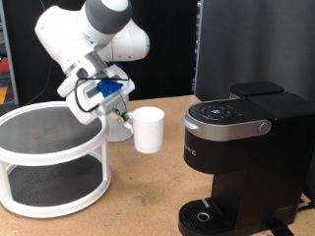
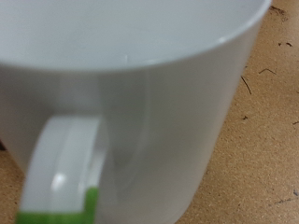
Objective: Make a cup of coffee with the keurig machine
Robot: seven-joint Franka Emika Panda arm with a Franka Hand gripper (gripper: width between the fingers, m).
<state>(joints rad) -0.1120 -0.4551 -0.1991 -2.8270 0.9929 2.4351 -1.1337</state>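
Observation:
The cup (image 1: 148, 129) is a plain white mug held upright above the wooden table, to the exterior view's left of the keurig machine (image 1: 241, 147). That machine is tall and matte black, with a silver-grey lid handle, a round button panel and a circular drip tray (image 1: 202, 216) with nothing on it. My gripper (image 1: 122, 114) holds the handle at the cup's left side. In the wrist view the cup (image 2: 140, 84) fills the frame very close, its handle (image 2: 61, 168) gripped by my green fingertip (image 2: 89, 201). That fingertip shows at the bottom left.
A white two-tier round rack (image 1: 49, 157) with dark mesh shelves stands at the exterior view's left, just beside the arm. Bare wooden tabletop (image 1: 138, 197) lies between rack, cup and machine. A dark panel (image 1: 212, 44) stands behind the machine.

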